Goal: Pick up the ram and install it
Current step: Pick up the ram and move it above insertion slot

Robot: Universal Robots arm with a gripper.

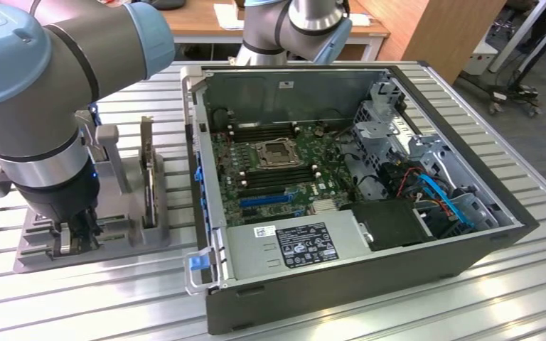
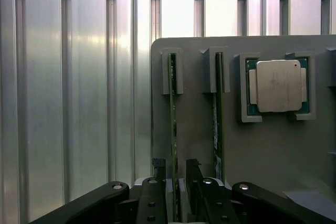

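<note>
While parted jaws straddle one ram point(image 2: 172, 108), a second ram point(image 2: 217, 119) stands alongside.

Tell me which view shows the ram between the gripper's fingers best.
Wrist view: the ram stands on edge in the grey holder, between the fingers of the open gripper. In the exterior view, the gripper blocks most of it.

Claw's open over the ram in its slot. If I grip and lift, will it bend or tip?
The ram is a thin board seen edge-on, so it is probably stiff and light, but fragile under a hard squeeze. It stands on edge in the grey holder, so a skewed pull might bind it.
</note>
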